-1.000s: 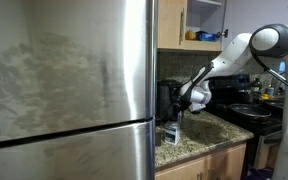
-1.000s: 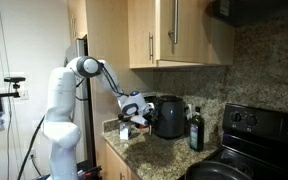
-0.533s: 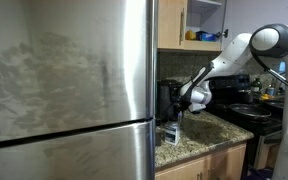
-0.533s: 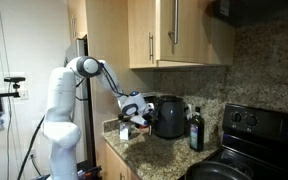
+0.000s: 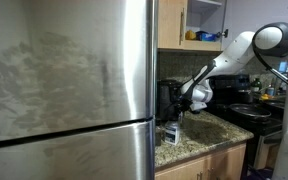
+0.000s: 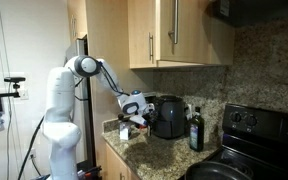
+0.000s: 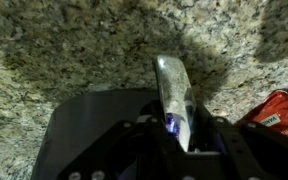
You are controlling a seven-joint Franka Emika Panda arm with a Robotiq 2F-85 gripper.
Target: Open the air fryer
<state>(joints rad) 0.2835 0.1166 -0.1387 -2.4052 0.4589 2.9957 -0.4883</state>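
The air fryer (image 6: 170, 117) is a tall black boxy appliance on the granite counter against the backsplash; it also shows in an exterior view (image 5: 167, 98) beside the fridge. My gripper (image 6: 143, 111) is at its front, also seen in an exterior view (image 5: 185, 103). In the wrist view the gripper (image 7: 179, 126) has its dark fingers closed on either side of a silvery handle (image 7: 172, 85) that sticks out from the air fryer's black body (image 7: 89, 130).
A large steel fridge (image 5: 69, 90) fills one side. A dark bottle (image 6: 195, 130) stands beside the air fryer, and a black stove (image 6: 252, 128) is beyond it. A small box (image 5: 169, 133) and a red packet (image 7: 281, 108) lie on the counter. Wooden cabinets (image 6: 179, 30) hang above.
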